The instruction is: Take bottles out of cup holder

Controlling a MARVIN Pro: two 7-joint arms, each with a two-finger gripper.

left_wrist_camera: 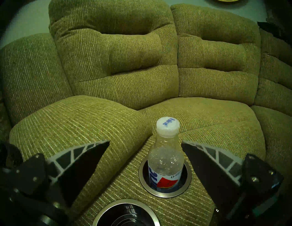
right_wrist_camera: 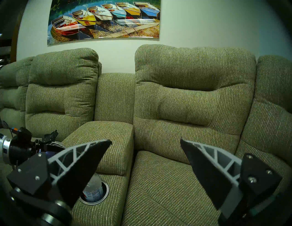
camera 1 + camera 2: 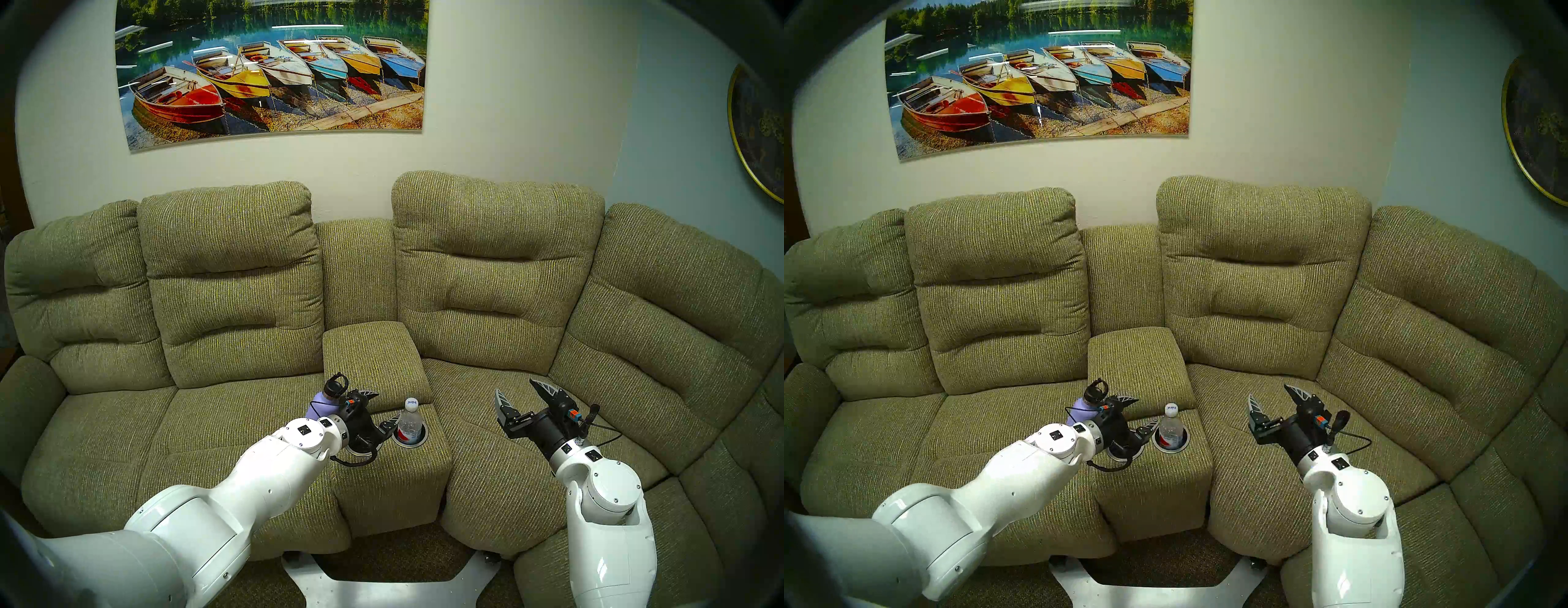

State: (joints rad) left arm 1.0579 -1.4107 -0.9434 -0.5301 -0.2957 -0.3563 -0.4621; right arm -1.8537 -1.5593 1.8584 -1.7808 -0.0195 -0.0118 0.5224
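as the left gripper waits wide at the clear bottle, one recess is empty

when you look through the left wrist camera, you see the left gripper (image 1: 145,142) with its two fingers spread wide and nothing between the pads. it hangs low over the console (image 1: 120,181), pointing a little downward. the clear bottle (image 1: 165,157) stands upright in the far recess of the cup holder (image 1: 164,194), with its white cap on top and its red and blue label half sunk below the silver rim. the bottle is just beside the finger on the view's right side. you cannot tell from these views whether that finger touches it.

the near recess (image 1: 126,203) is empty, and you can see its black ribbed inside.

the lavender flask (image 3: 319,408) with the black loop cap is out of the cup holder. from the head camera it shows just beyond the left wrist, on the left side of the console, over the seat of the sofa (image 3: 127,424). the wrist hides its lower part, so you cannot tell how it rests there.

the right gripper (image 3: 515,388) is also opened wide and holds nothing. it stays in the air above the seat on the right of the console, well apart from both bottles, and it points level toward the backrest.
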